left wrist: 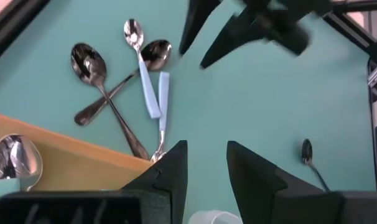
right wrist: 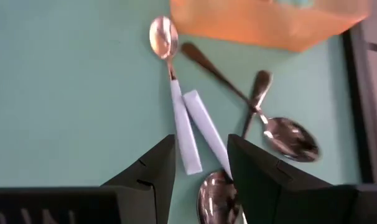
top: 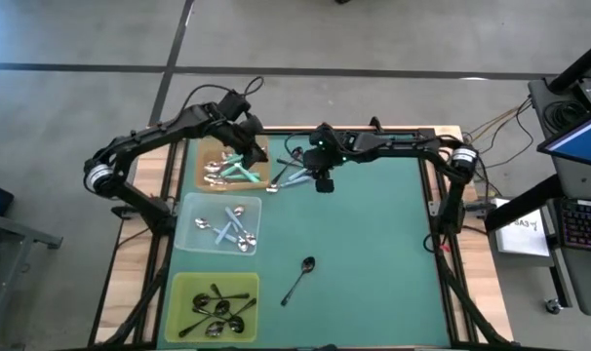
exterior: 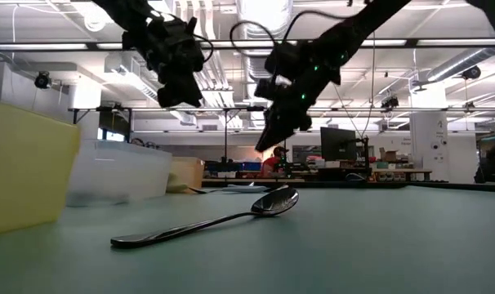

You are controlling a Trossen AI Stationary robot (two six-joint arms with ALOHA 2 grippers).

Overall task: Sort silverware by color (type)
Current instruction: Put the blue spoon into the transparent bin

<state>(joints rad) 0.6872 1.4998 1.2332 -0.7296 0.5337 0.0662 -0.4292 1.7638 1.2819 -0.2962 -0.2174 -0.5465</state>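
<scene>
Right gripper [right wrist: 201,162], jaws parted and empty, is hovering directly over the pale-blue spoons [right wrist: 187,127], handles running lengthwise between its fingers. Left gripper [top: 245,136], also parted and empty, is sitting over the orange tray [top: 204,176], upper left.

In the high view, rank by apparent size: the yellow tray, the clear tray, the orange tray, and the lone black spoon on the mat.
1. Yellow square plastic tray and clear square plastic tray: look alike, not ranked.
2. Orange square tray, partly hidden by the left arm.
3. Lone black-handled spoon, smallest.

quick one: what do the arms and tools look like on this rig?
Two dark, near-black jointed arms, each with a silver-grey ring at the joint near its base. Black cables loop loosely along the upper links. The left tool and right tool each have two dark, wedge-shaped fingers tapering to blunt tips. Small green lights glow near the right arm's wrist.
</scene>
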